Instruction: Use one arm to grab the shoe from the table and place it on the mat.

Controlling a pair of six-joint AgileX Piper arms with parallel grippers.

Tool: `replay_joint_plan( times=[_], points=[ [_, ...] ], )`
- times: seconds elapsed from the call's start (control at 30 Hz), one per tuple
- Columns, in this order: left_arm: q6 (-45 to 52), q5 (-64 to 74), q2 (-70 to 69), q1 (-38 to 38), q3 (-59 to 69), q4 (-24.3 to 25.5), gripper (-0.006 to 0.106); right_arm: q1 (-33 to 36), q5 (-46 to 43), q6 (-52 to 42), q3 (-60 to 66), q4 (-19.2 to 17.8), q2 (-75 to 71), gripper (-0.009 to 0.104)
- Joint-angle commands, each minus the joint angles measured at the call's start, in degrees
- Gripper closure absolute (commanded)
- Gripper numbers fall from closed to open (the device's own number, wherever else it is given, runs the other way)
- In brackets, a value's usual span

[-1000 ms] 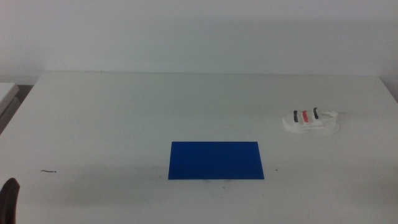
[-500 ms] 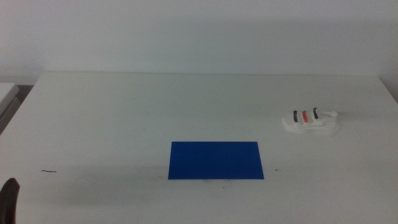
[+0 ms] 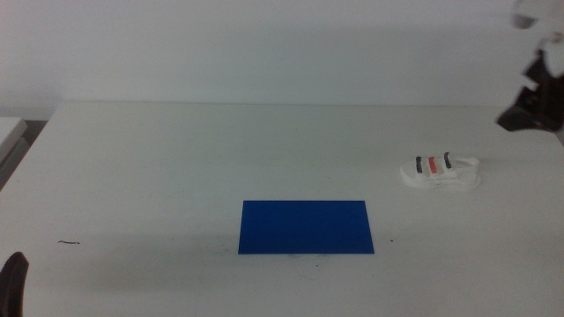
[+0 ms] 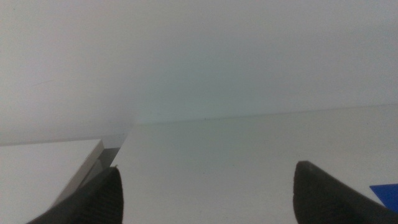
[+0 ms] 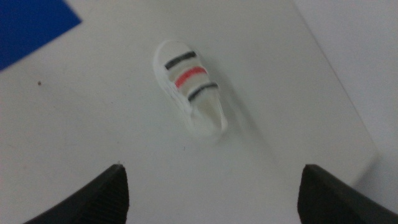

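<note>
The white shoe (image 3: 440, 170), with two dark straps and one red, lies on the white table (image 3: 176, 158) at the right. The dark-blue mat (image 3: 306, 226) lies flat in the middle, left of the shoe. My right arm (image 3: 536, 97) comes in at the upper right, above and right of the shoe. Its wrist view shows the shoe (image 5: 189, 87) ahead of the open, empty right gripper (image 5: 214, 186), with a mat corner (image 5: 31, 25) beyond. My left gripper (image 4: 208, 193) is open and empty, waiting at the table's front left (image 3: 12, 280).
A small dark mark (image 3: 69, 242) lies on the table at the front left. The table's back edge (image 3: 555, 141) runs behind the shoe. A white ledge (image 3: 9, 132) stands beside the table's far left corner.
My right arm has come into the middle view at the upper right. The shoe, the mat and the left gripper have not moved.
</note>
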Motion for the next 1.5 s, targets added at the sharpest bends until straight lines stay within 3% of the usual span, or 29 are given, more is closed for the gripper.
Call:
replay_joint_plan(
  times=[0.0,0.07,0.13,0.23,0.37,0.53,0.73,1.03,1.23,1.33,1.47],
  points=[
    [-0.08,-0.70,0.28,-0.02,0.02,-0.23,0.007,-0.88,1.93,-6.07,-6.13,4.12,6.06,0.002],
    [-0.08,-0.70,0.28,-0.02,0.02,-0.23,0.007,-0.88,1.93,-3.31,-10.22,5.61,10.22,0.002],
    [-0.08,-0.70,0.28,-0.02,0.02,-0.23,0.007,-0.88,2.36,-2.86,-13.68,3.72,14.16,0.002],
    [-0.08,-0.70,0.28,-0.02,0.02,-0.23,0.007,-0.38,5.84,-13.16,-17.89,-0.10,19.35,0.002],
    [-0.08,-0.70,0.28,-0.02,0.02,-0.23,0.007,0.75,9.35,-25.37,-19.26,-0.83,24.65,0.002],
    [-0.08,-0.70,0.28,-0.02,0.02,-0.23,0.007,1.26,9.35,-16.01,-19.26,0.27,27.88,0.002],
    [-0.08,-0.70,0.28,-0.02,0.02,-0.23,0.007,1.47,8.32,-6.90,-19.26,-4.01,29.64,0.002],
    [-0.08,-0.70,0.28,-0.02,0.02,-0.23,0.007,2.11,2.84,-10.43,-19.26,-6.80,33.97,0.002],
    [-0.08,-0.70,0.28,-0.02,0.02,-0.23,0.007,3.11,1.59,-10.53,-19.26,-6.80,38.23,0.004],
    [-0.08,-0.70,0.28,-0.02,0.02,-0.23,0.007,3.58,0.71,-10.17,-19.26,-6.80,39.56,0.014],
    [-0.08,-0.70,0.28,-0.02,0.02,-0.23,0.007,4.43,0.81,-7.61,-19.26,-7.85,39.06,0.059]
  ],
)
